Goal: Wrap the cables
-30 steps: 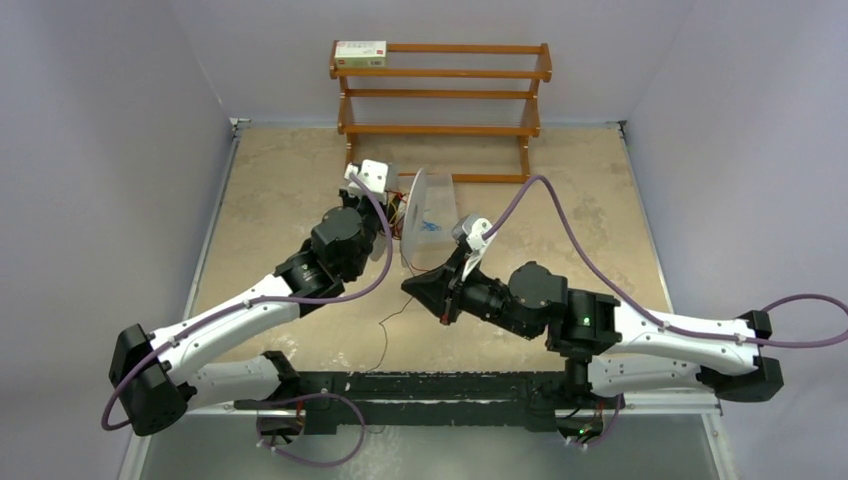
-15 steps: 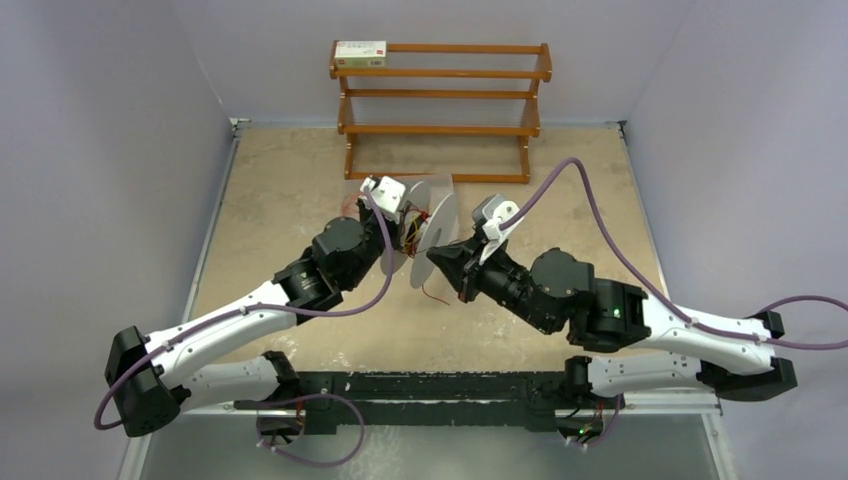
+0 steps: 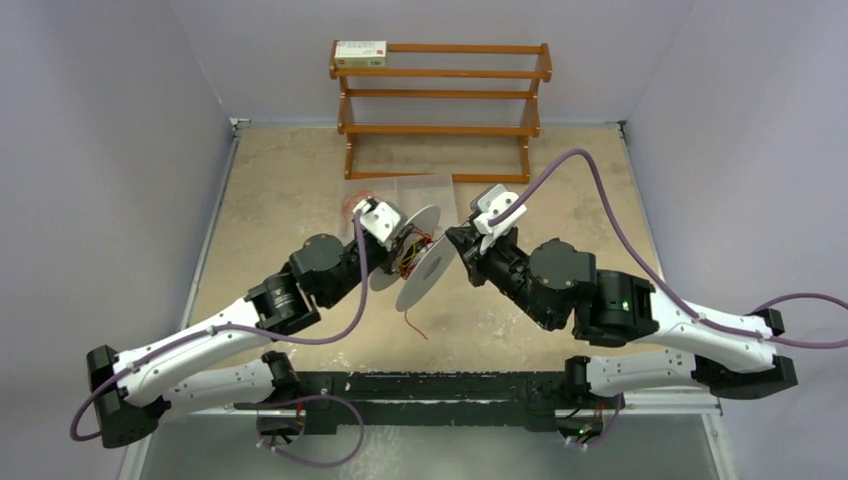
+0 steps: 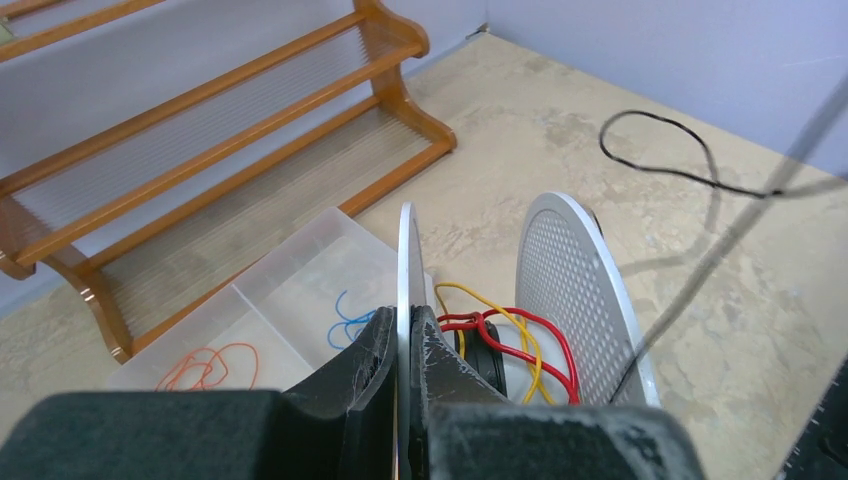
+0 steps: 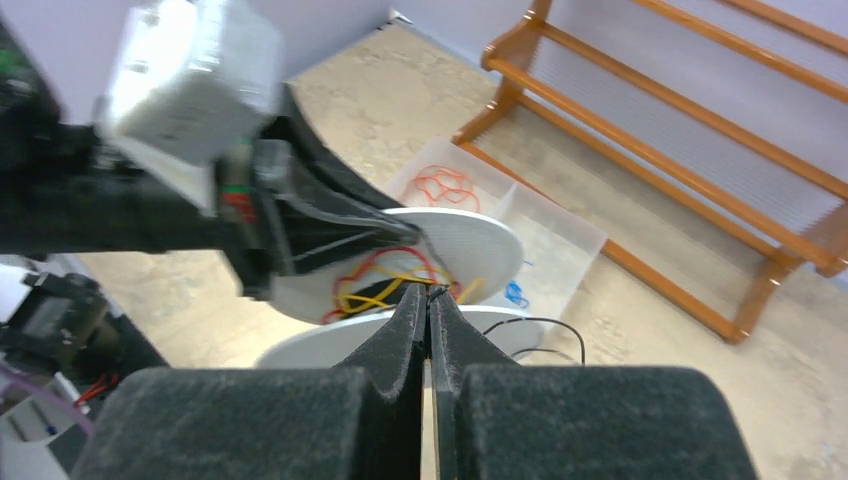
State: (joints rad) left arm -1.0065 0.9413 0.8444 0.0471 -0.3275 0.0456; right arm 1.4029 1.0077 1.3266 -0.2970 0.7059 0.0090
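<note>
My left gripper (image 3: pixel 398 242) (image 4: pixel 405 318) is shut on the thin solid flange of the grey-white spool (image 3: pixel 428 272), held tilted above the table. The other flange (image 4: pixel 578 290) is perforated. Red and yellow cables (image 4: pixel 520 340) (image 5: pixel 375 272) lie looped round the black hub between the flanges. My right gripper (image 3: pixel 453 238) (image 5: pixel 428 293) is shut just right of the spool, pinching the end of a thin black cable (image 5: pixel 535 323) at its tips. That black cable (image 4: pixel 660 150) trails in a loop beyond the spool. A red cable end (image 3: pixel 415 326) dangles under the spool.
A clear two-part tray (image 3: pixel 432 186) (image 4: pixel 290 275) lies behind the spool, holding an orange wire (image 4: pixel 205 365) and a blue wire (image 4: pixel 350 320). A wooden rack (image 3: pixel 440 100) stands at the back wall with a small box (image 3: pixel 360 53) on top.
The right gripper has swung from the spool's near side up to its right side, still shut. The left arm has drawn the spool nearer and tilted it flatter.
</note>
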